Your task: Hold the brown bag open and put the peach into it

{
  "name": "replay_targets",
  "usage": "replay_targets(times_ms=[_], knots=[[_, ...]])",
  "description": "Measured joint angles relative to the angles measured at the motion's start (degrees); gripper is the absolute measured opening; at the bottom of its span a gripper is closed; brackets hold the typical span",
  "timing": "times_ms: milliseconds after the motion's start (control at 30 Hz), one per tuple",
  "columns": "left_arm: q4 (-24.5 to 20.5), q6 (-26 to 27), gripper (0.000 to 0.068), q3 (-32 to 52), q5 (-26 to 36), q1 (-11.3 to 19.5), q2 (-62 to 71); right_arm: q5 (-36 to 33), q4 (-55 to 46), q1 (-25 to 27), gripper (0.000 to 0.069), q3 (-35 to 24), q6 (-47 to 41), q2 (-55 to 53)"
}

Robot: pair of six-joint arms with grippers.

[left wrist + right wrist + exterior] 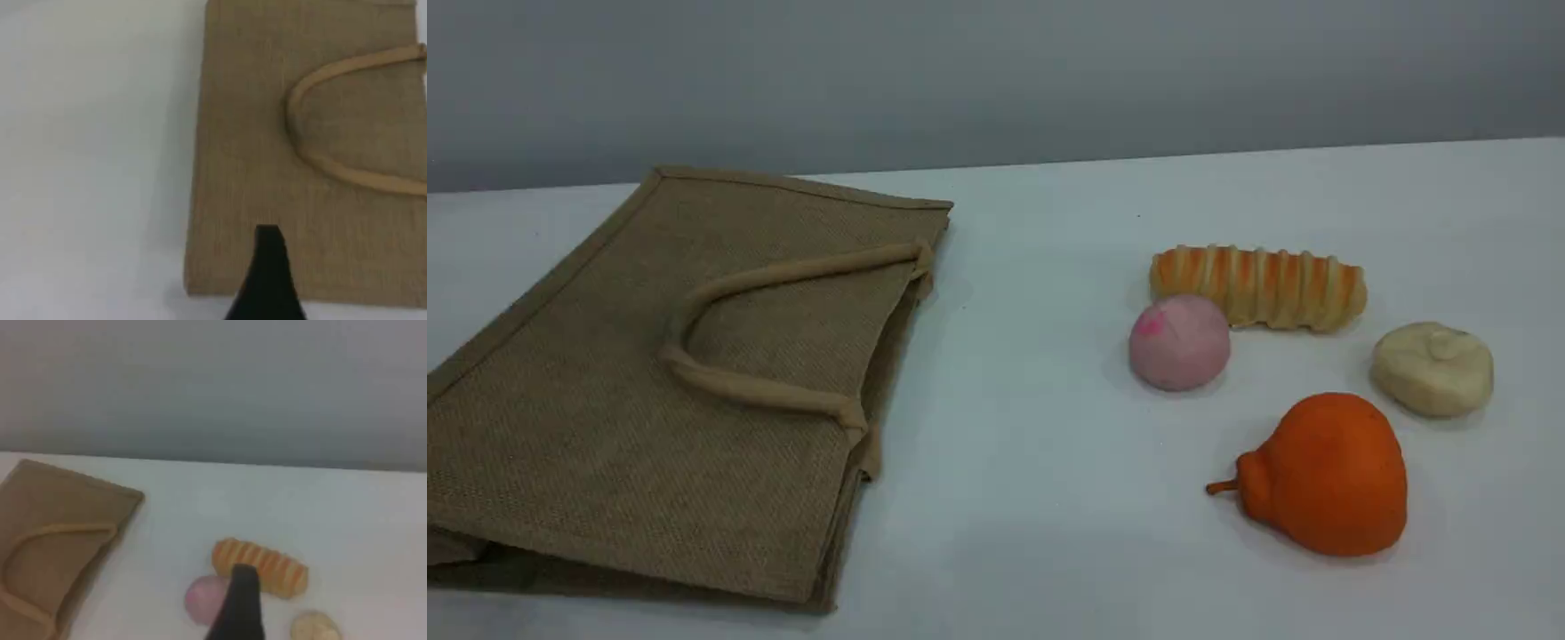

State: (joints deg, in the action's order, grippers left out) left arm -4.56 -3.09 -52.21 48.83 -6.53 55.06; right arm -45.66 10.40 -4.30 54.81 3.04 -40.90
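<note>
**Bag flat on my left, peach loose on my right**

The brown bag (649, 373) lies flat on the left part of the worktop (1032, 400), its mouth turned towards the middle. One beige handle is folded back over the upper panel. My left gripper (269, 267) hangs over the bag's plain burlap, near one edge, and the handle loop lies further up the panel from my fingertip. Only one fingertip shows in my left wrist view, so I cannot tell how wide that gripper stands or whether it touches the cloth.

Well apart from the bag, right of the middle, the peach (1179, 343) rests on the worktop, touching the front of a striped bread roll (1258, 286). My right gripper (241, 600) stands wide with nothing in it. In my right wrist view the peach peeks out just left of my fingertip, partly hidden by it, with the roll behind. An orange pear-shaped fruit (1329, 476) lies nearer the front edge, and a cream bun (1432, 369) sits furthest right.
</note>
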Motion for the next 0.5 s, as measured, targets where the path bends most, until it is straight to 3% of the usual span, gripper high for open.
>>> replay_targets(times_ms=[300,500], knots=[[0.0,-0.4,0.051,0.0,-12.45,0.0,21.25,8.25,0.03,0.05,0.0587,1.16,0.16,-13.28],[0.0,-0.53,0.051,-1.14,-18.29,0.0,33.84,9.2,-0.01,0.05,0.0587,1.16,0.35,-18.41]])
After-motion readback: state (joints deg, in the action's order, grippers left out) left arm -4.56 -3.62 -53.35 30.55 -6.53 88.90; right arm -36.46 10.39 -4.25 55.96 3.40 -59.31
